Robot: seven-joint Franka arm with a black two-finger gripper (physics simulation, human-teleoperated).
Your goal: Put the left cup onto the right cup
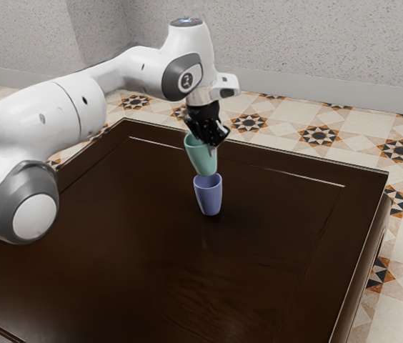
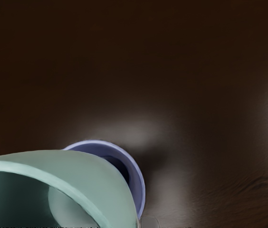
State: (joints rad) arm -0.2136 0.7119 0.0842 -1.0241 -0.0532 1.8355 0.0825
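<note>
Gripper (image 1: 208, 136) closed on the green cup (image 1: 201, 158), fingers clamped at its rim on the side toward the exterior view's right. Green cup off the counter (image 1: 187, 286), tilted, mouth leaning toward the exterior view's left. Its base sits at the mouth of the blue cup (image 1: 208, 196); cannot tell how far in it has gone. Blue cup upright near the counter's middle. Wrist view: green cup (image 2: 77, 178) just under the hand and overlapping the blue cup's rim (image 2: 138, 175), with dark counter (image 2: 172, 71) beyond. Arm reaches in from the exterior view's left.
</note>
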